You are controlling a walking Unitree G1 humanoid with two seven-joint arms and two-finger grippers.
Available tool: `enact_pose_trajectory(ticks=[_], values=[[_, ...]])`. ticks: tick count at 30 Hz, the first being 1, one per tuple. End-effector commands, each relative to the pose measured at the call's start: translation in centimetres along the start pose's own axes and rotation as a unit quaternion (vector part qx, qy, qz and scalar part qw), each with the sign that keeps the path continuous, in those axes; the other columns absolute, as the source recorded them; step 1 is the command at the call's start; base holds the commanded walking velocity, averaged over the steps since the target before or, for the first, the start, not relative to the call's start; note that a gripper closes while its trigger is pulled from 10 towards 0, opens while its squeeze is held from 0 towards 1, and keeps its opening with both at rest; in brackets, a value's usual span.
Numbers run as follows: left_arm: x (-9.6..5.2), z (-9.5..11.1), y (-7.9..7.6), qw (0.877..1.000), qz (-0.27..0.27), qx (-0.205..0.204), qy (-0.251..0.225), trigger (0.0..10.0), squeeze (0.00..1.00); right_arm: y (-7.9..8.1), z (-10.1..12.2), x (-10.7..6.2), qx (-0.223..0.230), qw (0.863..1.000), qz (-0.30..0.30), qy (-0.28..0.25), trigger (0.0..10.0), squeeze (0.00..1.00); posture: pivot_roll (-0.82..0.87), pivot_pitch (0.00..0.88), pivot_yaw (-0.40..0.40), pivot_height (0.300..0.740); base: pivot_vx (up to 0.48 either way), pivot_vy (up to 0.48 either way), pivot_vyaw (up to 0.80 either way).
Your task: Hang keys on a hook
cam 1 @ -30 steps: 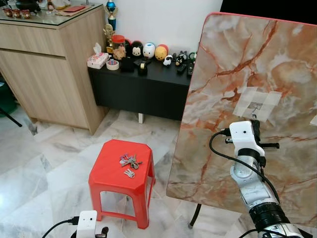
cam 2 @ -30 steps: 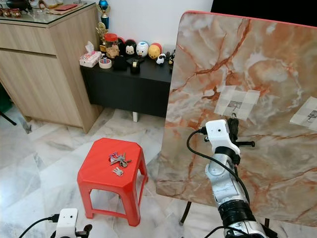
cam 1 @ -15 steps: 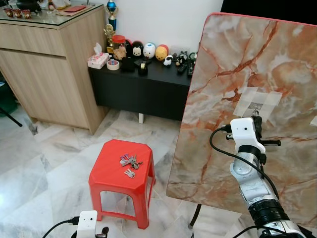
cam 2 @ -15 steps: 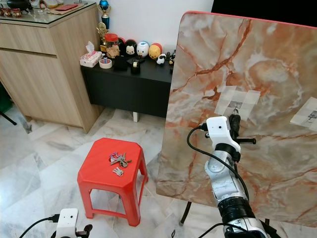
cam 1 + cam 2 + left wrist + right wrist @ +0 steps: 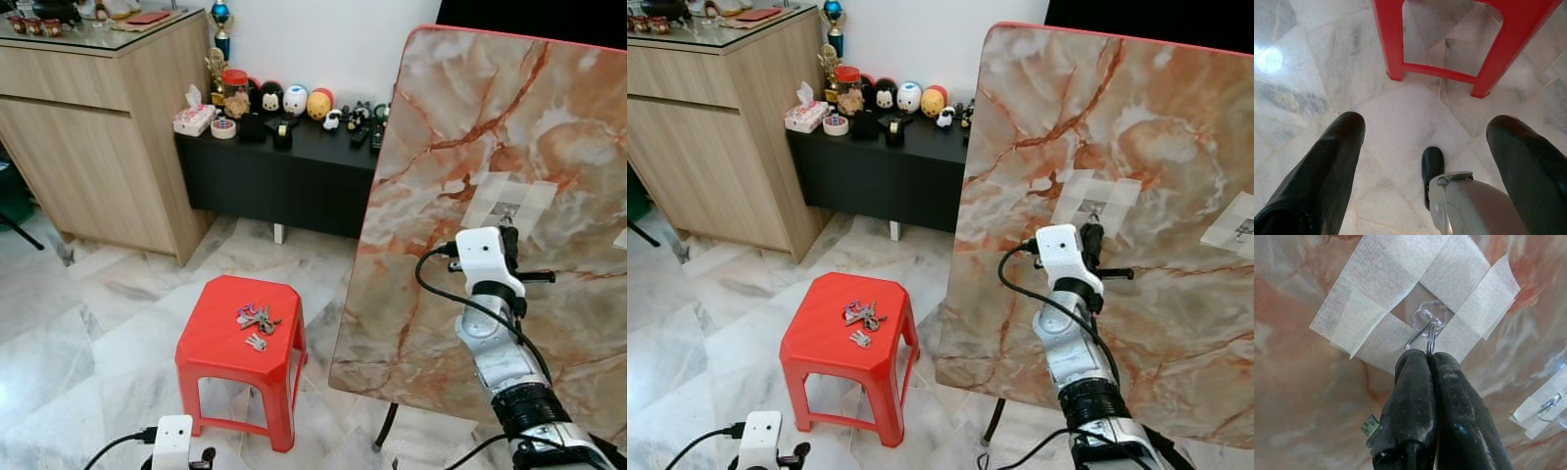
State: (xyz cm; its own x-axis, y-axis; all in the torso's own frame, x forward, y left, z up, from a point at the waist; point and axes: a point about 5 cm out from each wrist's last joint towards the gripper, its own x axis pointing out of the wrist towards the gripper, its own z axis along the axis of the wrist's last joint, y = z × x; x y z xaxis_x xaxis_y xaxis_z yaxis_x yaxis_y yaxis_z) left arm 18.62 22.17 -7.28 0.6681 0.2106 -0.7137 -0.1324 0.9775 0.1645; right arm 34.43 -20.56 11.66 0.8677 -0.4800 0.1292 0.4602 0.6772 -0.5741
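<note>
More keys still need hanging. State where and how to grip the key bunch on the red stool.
Grip the key bunch at its ring cluster, coming straight down from above with fingers open: it lies flat near the middle of the red stool top, offering no raised edge from the side.

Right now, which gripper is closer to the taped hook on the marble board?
Right. The right gripper is at the hook, holding a key ring against it. The left gripper hangs low over the floor by the red stool.

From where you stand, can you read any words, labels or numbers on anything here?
No text here reads clearly.
Tissue box: its print is too small to read.
Jar and figurines on the black cabinet: any labels are too small and blurred.
Marble board and red stool: no writing visible.
</note>
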Motion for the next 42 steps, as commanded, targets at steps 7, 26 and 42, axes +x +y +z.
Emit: enact_pose_trajectory(ticks=[7, 26, 42], values=[[-0.1, -0.3, -0.3, 1.0, -0.003, -0.009, 0.007, 10.0, 0.0, 0.0, 0.2, 0.5, 0.001, 1.0, 0.009, 0.012, 10.0, 0.0, 0.12, 0.0, -0.122, 0.74, 0.0, 0.0, 0.0], [-0.1, -0.3, -0.4, 1.0, -0.003, -0.012, 0.006, 10.0, 0.0, 0.4, -0.1, 0.6, 0.009, 0.999, 0.032, 0.022, 10.0, 0.0, 0.12, 0.0, -0.123, 0.74, 0.0, 0.0, 0.0], [-0.1, -0.4, -0.4, 1.0, -0.002, -0.012, 0.008, 10.0, 0.0, 1.1, 0.1, 0.2, 0.046, 0.997, 0.054, 0.017, 10.0, 1.0, 0.11, 0.0, -0.124, 0.74, 0.0, 0.0, 0.0]])
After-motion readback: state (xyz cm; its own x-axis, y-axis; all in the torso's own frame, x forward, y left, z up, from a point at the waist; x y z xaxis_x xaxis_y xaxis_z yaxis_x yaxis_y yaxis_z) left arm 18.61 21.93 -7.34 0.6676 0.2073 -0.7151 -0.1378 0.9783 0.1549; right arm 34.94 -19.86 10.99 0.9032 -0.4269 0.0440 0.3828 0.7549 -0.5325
